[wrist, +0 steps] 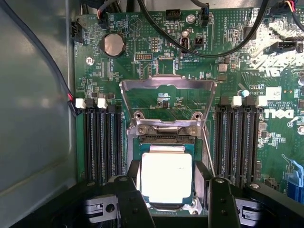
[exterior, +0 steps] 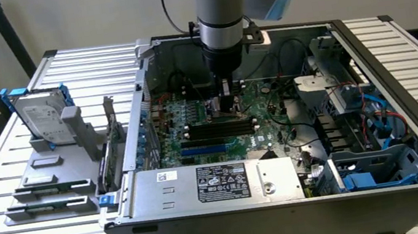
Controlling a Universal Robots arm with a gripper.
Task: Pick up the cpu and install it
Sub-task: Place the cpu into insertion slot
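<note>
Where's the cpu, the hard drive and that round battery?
cpu (wrist: 166, 176): wrist view, middle of its top.
hard drive (exterior: 41, 120): exterior view, its labelled face.
round battery (wrist: 114, 45): wrist view, centre of its disc.

Seen from my remote desk: the arm is cut off overhead in the exterior view, and the end effector blocks the socket there. On the wrist view its black fingers stand at the cpu's left and right edges; whether it grips, I cannot tell. The power supply label is illegible.
</note>
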